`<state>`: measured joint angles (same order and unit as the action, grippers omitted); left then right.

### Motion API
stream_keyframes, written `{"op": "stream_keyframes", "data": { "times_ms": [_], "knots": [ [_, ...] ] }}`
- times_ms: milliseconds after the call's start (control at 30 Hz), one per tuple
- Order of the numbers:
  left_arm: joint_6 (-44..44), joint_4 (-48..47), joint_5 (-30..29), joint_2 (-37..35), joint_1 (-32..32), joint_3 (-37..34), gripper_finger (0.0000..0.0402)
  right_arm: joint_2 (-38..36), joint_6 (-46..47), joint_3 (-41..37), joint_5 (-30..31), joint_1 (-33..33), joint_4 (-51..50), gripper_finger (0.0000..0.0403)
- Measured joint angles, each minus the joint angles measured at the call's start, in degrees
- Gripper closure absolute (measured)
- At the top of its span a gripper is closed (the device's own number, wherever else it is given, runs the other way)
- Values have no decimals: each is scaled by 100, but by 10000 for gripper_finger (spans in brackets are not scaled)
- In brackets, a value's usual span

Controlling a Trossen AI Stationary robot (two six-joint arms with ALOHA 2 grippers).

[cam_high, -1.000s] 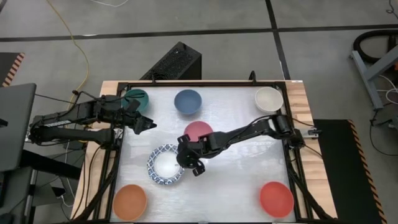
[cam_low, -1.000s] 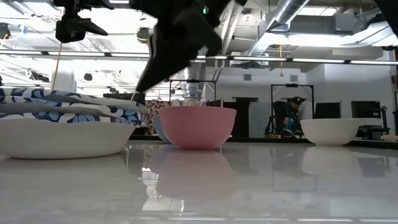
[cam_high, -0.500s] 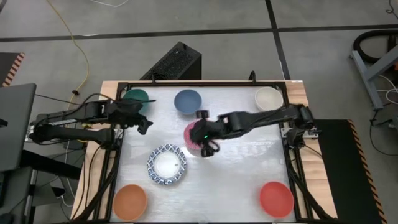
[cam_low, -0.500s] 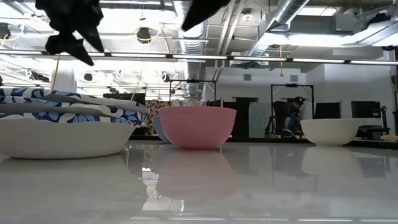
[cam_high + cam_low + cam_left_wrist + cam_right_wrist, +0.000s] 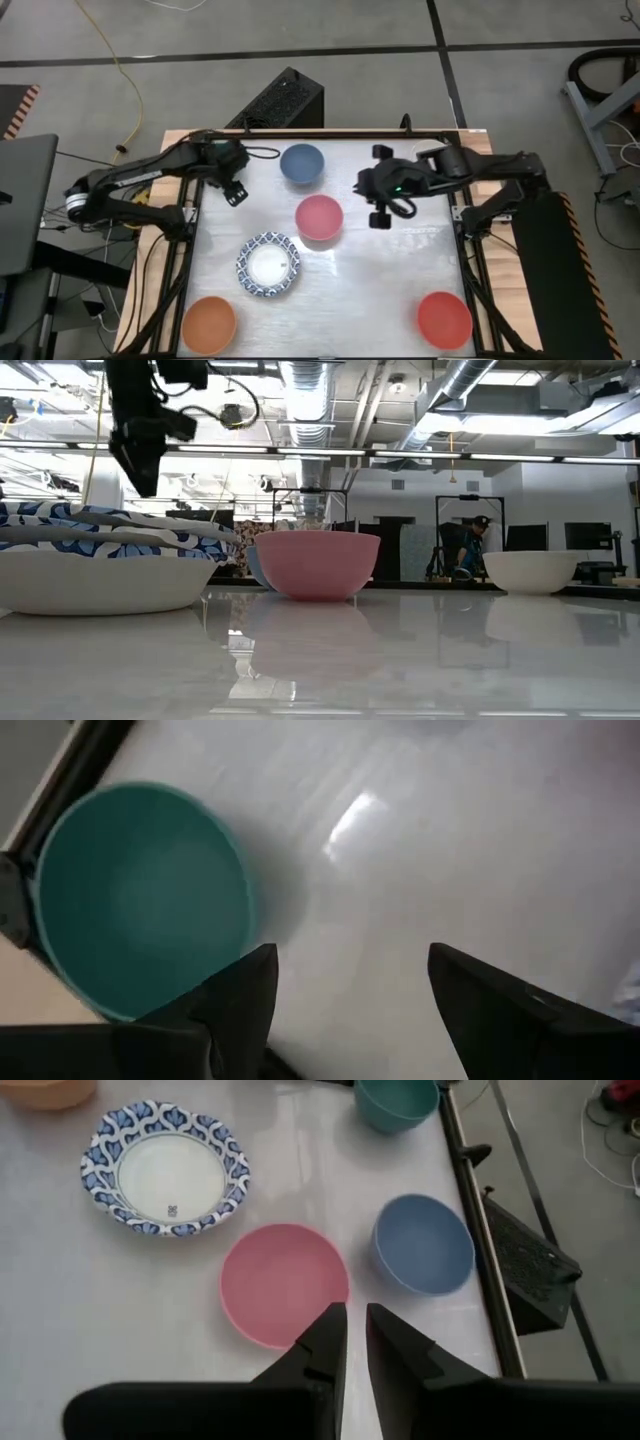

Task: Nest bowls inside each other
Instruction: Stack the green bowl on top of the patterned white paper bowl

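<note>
Separate bowls stand on the white table: blue, pink, orange and red. A white bowl with a blue-patterned rim shows stacked patterned rims in the low view. The teal bowl stands in the far left corner. My left gripper hangs open and pointing down, just right of the teal bowl and above the table. My right gripper, raised right of the pink bowl, has a narrow gap between its fingers and holds nothing. The cream bowl shows at the far right.
A black frame rail runs around the table. A black box stands beyond the far edge. Bare table top lies between the pink and red bowls. A person shows far off in the room.
My right gripper has left the patterned bowl's right rim, risen high and drawn back toward the far right, passing over the pink bowl. My left arm has swung toward the far edge, and its gripper has tipped from nearly level to pointing down beside the teal bowl. No bowl has moved.
</note>
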<state>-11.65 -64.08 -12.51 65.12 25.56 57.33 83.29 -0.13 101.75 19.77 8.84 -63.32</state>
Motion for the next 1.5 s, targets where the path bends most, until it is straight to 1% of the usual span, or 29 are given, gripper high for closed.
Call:
{"op": "stream_keyframes", "data": {
  "times_ms": [167,367,500,633,700,767,867,967,1000,1100,1233,1367,1500],
  "knots": [
    [473,179,108,375,575,-225,154,-117,63,-2,0,2,-181,339],
    [682,733,122,766,1144,-437,154,-80,76,-2,-2,0,-625,339],
    [827,1002,264,989,1368,-678,155,3,82,-3,-4,0,-928,339],
    [971,1158,281,1221,1399,-868,162,45,79,-4,-4,0,-1004,339],
    [945,1223,213,1334,1399,-913,183,52,90,-4,-7,0,-1007,339],
    [928,1301,171,1413,1399,-924,217,52,129,-4,-7,0,-1008,339],
    [921,1404,164,1469,1399,-923,290,46,165,-4,-4,0,-1017,339],
    [901,1482,164,1466,1399,-924,372,37,294,-4,-4,0,-1085,339],
    [887,1491,173,1466,1399,-924,386,35,373,-4,-4,0,-1140,339],
    [938,1480,293,1466,1397,-924,396,33,605,-4,-4,0,-1350,339],
    [1018,1197,687,1449,1205,-731,400,10,807,-4,-3,15,-1602,339],
    [1233,889,725,1259,753,-244,401,-152,786,-7,9,52,-1662,339],
    [1564,800,731,878,139,382,401,-420,789,-7,239,46,-1712,339]
  ]
}}
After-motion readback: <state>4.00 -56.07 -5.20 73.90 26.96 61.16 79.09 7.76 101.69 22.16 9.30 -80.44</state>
